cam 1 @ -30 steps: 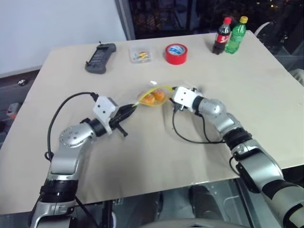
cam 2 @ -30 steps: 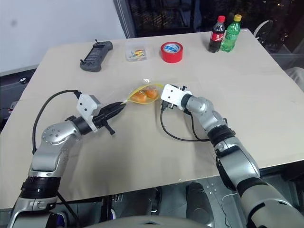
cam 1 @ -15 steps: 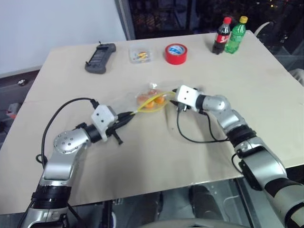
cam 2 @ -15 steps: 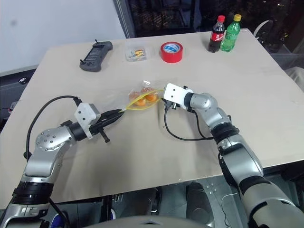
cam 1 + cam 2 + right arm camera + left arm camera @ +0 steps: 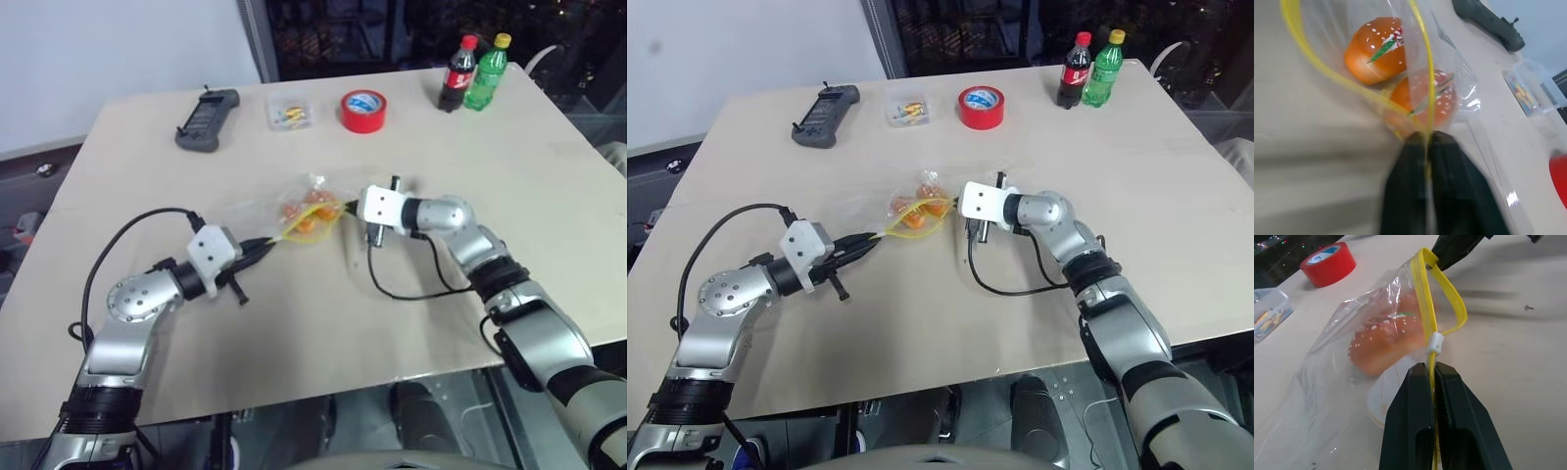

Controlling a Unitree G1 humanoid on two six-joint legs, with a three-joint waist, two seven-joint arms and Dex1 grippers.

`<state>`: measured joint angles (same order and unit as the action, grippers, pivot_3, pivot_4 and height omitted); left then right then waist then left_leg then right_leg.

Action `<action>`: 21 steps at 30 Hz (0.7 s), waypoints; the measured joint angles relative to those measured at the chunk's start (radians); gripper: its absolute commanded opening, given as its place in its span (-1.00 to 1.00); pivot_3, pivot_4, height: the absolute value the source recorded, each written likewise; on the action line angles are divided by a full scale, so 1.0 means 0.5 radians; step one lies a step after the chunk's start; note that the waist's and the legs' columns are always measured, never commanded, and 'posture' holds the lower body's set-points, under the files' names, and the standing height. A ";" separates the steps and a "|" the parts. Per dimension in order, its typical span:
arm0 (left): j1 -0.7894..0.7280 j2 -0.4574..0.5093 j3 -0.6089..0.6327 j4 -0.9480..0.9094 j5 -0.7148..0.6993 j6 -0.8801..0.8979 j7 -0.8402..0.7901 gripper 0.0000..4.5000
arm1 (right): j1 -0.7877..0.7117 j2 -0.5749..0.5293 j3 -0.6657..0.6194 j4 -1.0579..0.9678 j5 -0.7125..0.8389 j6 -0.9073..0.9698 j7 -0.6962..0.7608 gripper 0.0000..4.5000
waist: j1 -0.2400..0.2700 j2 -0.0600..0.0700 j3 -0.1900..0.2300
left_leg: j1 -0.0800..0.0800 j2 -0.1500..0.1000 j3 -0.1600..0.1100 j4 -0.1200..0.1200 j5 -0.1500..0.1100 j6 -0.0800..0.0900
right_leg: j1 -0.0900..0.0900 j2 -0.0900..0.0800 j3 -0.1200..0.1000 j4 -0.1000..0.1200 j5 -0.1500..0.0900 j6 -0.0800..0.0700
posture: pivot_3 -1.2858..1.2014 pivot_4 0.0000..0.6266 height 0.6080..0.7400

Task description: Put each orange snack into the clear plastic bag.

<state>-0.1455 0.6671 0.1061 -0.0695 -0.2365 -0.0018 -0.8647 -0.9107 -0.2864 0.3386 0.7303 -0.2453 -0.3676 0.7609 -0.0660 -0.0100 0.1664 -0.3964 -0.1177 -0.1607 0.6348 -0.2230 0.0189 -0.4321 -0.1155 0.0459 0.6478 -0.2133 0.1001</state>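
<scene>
Clear plastic bag point(image 5: 1347, 333) — thin, crinkled, glossy film with a smooth yellow plastic seal strip. Orange snacks point(image 5: 1376, 49) — matt, bun-like surface flecked with pale speckles. Table point(image 5: 509, 166) — matt, smooth beige top. Red tape roll point(image 5: 363, 111) — glossy. Two bottles point(image 5: 477, 73) — shiny plastic.

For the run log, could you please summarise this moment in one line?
snacks: both inside bag | left gripper: shut on seal | right gripper: shut on seal
</scene>
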 measured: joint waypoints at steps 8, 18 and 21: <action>-0.540 -0.116 -0.032 0.143 -0.163 0.276 0.034 -1.00 | -0.054 -0.177 -0.054 -0.089 -0.142 0.045 -0.358 -0.98 | 0.039 0.000 0.000 | -0.002 -0.001 -0.003 0.002 0.000 -0.001 | 0.000 0.000 -0.003 0.001 0.000 0.000 | 0.03 -0.52 1.00; -1.368 -0.398 -0.256 0.871 0.044 -0.019 0.069 -1.00 | -0.185 -0.616 -0.225 -0.522 -0.242 0.270 -0.537 -0.98 | 0.033 -0.001 0.000 | -0.008 -0.002 0.002 -0.003 0.000 0.000 | -0.003 -0.002 -0.001 -0.014 0.000 0.000 | 0.03 -0.52 1.00; -1.225 -0.408 -0.339 0.812 0.124 -0.189 0.048 -1.00 | 0.156 -0.742 -0.264 -0.989 -0.224 0.489 -0.413 -0.98 | 0.023 -0.002 0.000 | -0.013 -0.002 0.005 -0.004 -0.001 0.001 | -0.010 -0.004 0.000 -0.013 0.000 0.000 | 0.03 -0.52 1.00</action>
<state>-0.7581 0.4633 -0.0632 0.3366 -0.1746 -0.0965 -0.8409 -0.8325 -0.6577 0.2064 0.2360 -0.3573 -0.1230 0.5543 -0.0543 -0.0108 0.1662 -0.4029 -0.1187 -0.1583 0.6328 -0.2235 0.0196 -0.4373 -0.1174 0.0459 0.6415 -0.2132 0.1003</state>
